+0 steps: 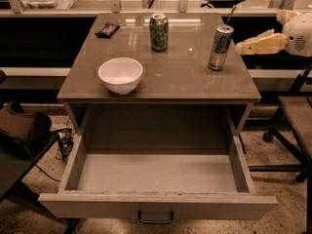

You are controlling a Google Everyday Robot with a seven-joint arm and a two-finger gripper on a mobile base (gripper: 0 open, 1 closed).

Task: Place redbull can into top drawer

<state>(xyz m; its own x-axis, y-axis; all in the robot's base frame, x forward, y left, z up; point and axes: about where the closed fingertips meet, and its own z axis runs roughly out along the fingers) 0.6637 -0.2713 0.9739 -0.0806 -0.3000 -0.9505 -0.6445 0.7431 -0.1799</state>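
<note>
Silver-and-blue redbull can upright, ungrasped, at right rear of the cabinet top; gripper just beyond its right edge, open; top drawer pulled out beneath it, grasp and placement seemingly left.

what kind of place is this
Probably an office or lab: a work table with an open drawer, and a rolling chair at right. The hand hangs just right of the redbull can.

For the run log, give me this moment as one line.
gripper: right of redbull can, level with it | redbull can: upright on tabletop | top drawer: open, nothing inside | grasp: not yet
</note>
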